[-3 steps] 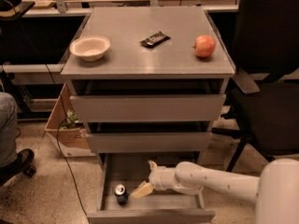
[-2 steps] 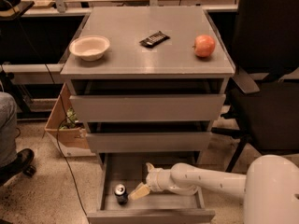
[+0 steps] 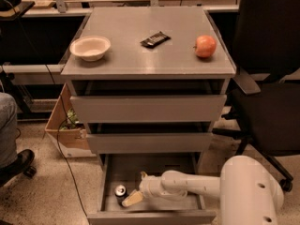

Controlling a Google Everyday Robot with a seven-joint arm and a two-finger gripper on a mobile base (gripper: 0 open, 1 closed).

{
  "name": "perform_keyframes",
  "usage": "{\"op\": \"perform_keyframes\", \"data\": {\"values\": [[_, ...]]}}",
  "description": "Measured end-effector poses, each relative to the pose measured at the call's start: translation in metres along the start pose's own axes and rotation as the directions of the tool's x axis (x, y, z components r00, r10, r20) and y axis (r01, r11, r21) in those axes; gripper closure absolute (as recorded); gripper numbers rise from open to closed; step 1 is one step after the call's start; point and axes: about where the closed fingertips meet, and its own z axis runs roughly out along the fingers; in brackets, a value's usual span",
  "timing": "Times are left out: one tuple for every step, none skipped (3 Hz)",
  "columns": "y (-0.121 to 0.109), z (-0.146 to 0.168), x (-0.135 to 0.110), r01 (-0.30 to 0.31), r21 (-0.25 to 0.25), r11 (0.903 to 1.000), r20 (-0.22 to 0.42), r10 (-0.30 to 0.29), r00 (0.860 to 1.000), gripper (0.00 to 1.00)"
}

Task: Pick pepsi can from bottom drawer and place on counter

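Note:
The bottom drawer [image 3: 154, 168] is pulled open at the foot of the grey cabinet. The pepsi can [image 3: 121, 191] stands upright at its front left, silver top up. My white arm reaches into the drawer from the right. My gripper [image 3: 132, 198] is low in the drawer, just right of the can and almost touching it. The counter [image 3: 140, 50] is the cabinet's flat grey top.
On the counter are a white bowl [image 3: 90, 47] at left, a black snack bar [image 3: 155, 39] in the middle and a red apple [image 3: 205, 46] at right. A black office chair [image 3: 269, 78] stands right of the cabinet. A cardboard box [image 3: 65, 123] and a person's leg [image 3: 9, 139] are at left.
My arm has reached further left in the drawer, bringing the gripper closer to the can. The can has not moved.

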Motion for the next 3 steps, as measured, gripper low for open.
{"op": "perform_keyframes", "data": {"values": [[0.002, 0.029, 0.016, -0.024, -0.012, 0.9996, 0.005, 0.024, 1.0, 0.0], [0.005, 0.064, 0.021, -0.046, -0.029, 0.9985, 0.036, 0.047, 0.998, 0.0], [0.004, 0.08, 0.018, -0.059, -0.037, 0.9976, 0.058, 0.061, 0.996, 0.0]]}}
